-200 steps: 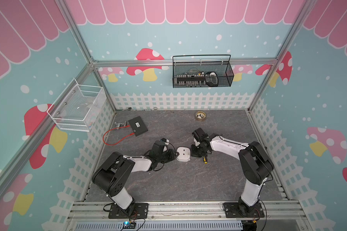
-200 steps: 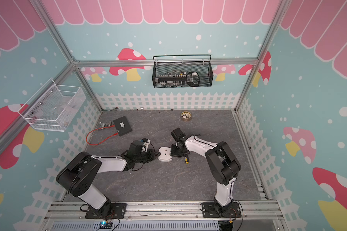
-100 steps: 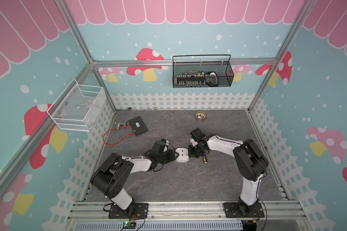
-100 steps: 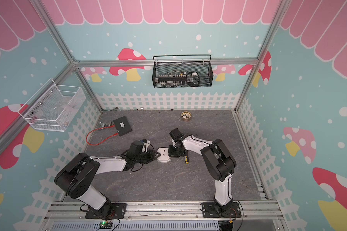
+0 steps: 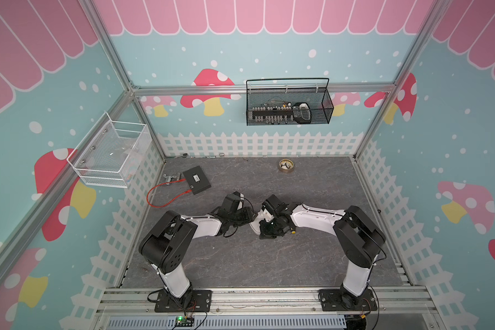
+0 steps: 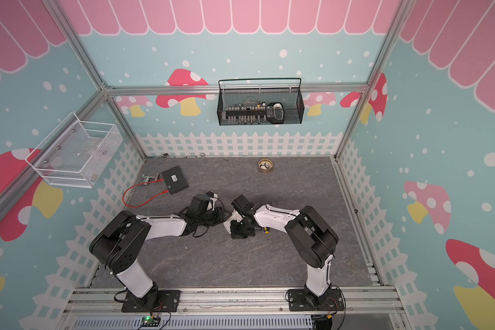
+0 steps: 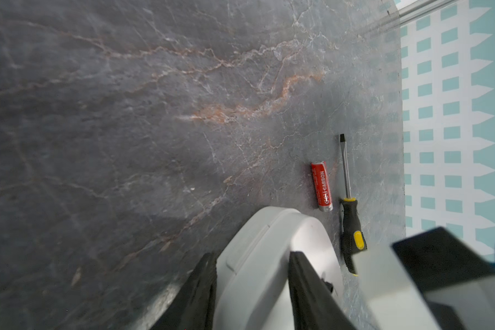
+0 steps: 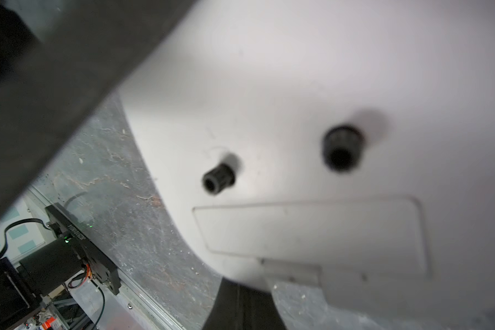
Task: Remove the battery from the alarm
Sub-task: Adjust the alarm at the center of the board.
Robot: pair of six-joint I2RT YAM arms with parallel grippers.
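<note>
Lying on the grey marbled tabletop [image 7: 126, 114], battery [image 7: 321, 187] seems clear of alarm [image 7: 269, 257].

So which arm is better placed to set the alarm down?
Left, likely: the left gripper clamps the alarm, while the right gripper at its back shows no clear hold. The battery lies out.

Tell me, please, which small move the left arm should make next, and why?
Probably lay the alarm flat on the table and open the left gripper. The battery already lies free on the table beside the screwdriver, so nothing seems left to take out.
</note>
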